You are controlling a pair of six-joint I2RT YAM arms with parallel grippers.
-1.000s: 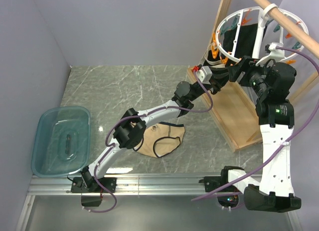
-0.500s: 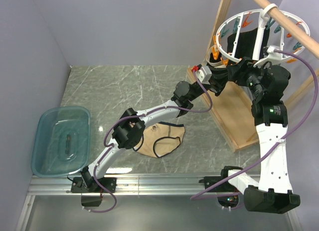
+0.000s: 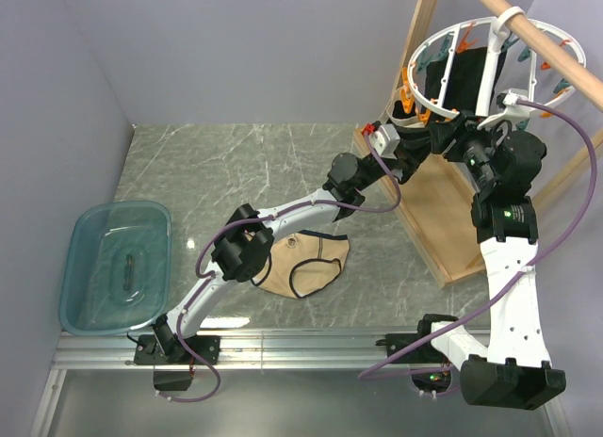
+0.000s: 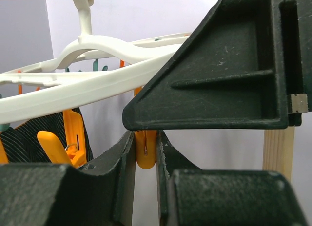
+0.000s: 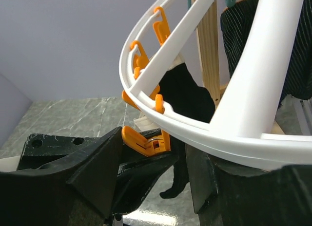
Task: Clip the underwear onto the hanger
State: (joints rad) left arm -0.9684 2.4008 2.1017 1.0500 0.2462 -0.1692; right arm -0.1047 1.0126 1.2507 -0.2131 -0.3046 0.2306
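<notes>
The right arm has leaned left toward the hanger's (image 3: 487, 74) near rim, the underwear (image 3: 306, 265) up close by it; the left gripper (image 4: 145, 141) pinches an orange clip (image 4: 145, 157) under the rim; the right gripper (image 5: 153, 160) is spread, rim crossing close above its fingers.

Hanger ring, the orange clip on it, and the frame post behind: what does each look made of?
Hanger ring: probably white plastic, since it is smooth, slightly glossy and has moulded ribs. Orange clip: glossy plastic of one even colour, with what looks like a thin metal wire spring. Frame post: pale, unpainted wood with a matt surface and visible grain lines.
</notes>
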